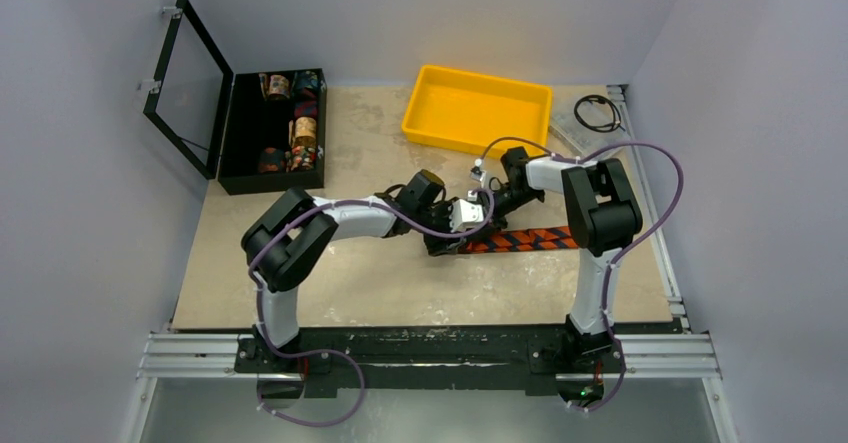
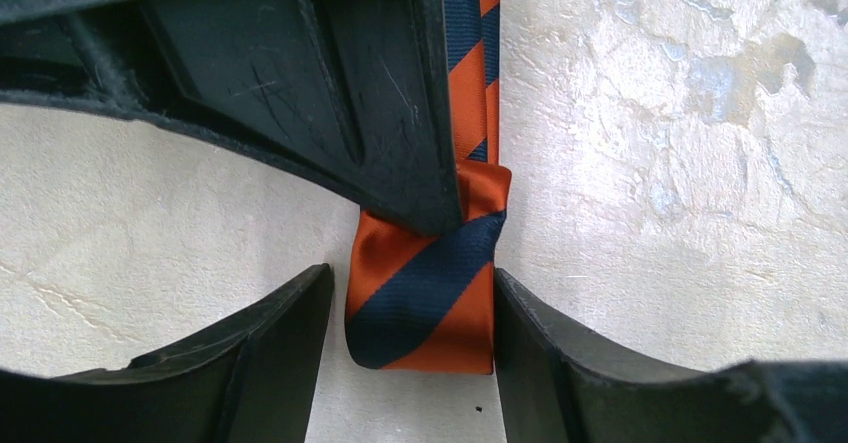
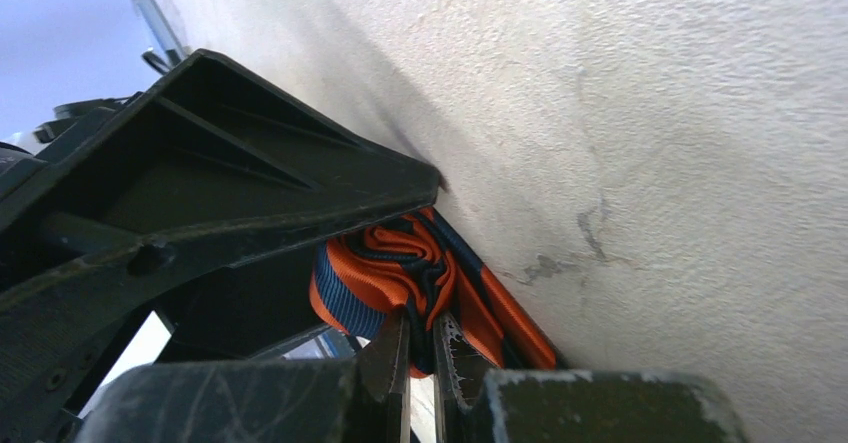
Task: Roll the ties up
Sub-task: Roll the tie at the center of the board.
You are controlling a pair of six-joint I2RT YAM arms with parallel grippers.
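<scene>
Two tools are pictured nose to nose at the middle of the desk [image 1: 400,288], where a striped tie [image 1: 525,240] is being wound from one end. The right tool [image 3: 420,331] is clamped tight on the folded layers at the core of the small roll [image 2: 425,308], with the orange and navy cloth caught between its toothed tips. The left tool [image 2: 412,278] is held apart, one finger on each side of the roll. A sliver of desk is seen at one side and nothing is gripped.

The unrolled length is laid flat and straight toward the right, and its far end is hidden by the right arm. Rolling is judged to be at an early stage, since only a short length is wound. A further turn along the flat length is called for next, with the core kept pinched so that the coil is not sprung loose. A fresh hold by the left tool is probably needed.

Open desk is offered on the near side of the tie. The yellow tray [image 1: 420,113] and the black box [image 1: 226,138] of fabric rolls [image 1: 303,128] are set well apart at the far side.
</scene>
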